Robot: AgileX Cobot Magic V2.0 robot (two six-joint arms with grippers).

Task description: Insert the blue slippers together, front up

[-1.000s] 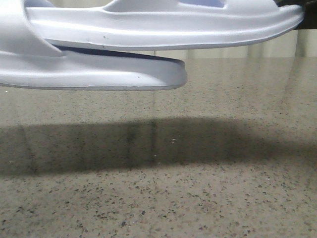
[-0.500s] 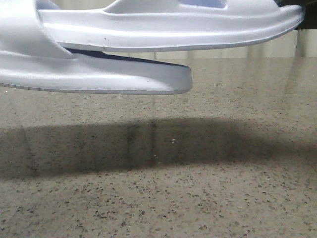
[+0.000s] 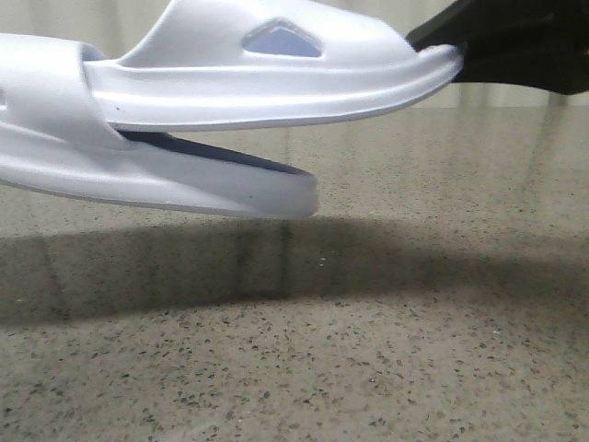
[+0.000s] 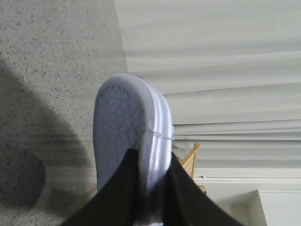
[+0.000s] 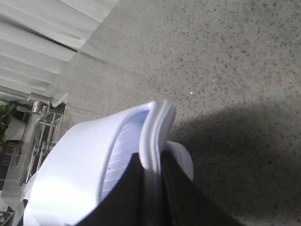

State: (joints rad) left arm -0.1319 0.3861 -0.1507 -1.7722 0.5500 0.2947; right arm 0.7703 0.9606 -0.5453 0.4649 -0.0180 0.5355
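Two pale blue slippers hang in the air above the table. In the front view the upper slipper (image 3: 276,87), with a triangular cutout, runs under the wide strap (image 3: 46,87) of the lower slipper (image 3: 184,180). My right gripper (image 3: 465,41) is shut on the upper slipper's right end. In the right wrist view its jaws (image 5: 151,157) pinch the slipper's rim (image 5: 155,127) beside the ribbed footbed; the other slipper's edge (image 5: 182,157) shows behind. My left gripper (image 4: 153,157) is shut on a slipper's sole edge (image 4: 127,117); this gripper is out of the front view.
The speckled stone table (image 3: 368,368) carries the slippers' broad shadow (image 3: 276,262). A pleated curtain (image 4: 211,56) and a wooden chair (image 4: 190,160) lie beyond the table. A wire rack (image 5: 42,134) stands past the table edge.
The joined slippers have dropped lower in the front view and shifted left, the lower one's free end now tilting down. The right gripper has come into view.
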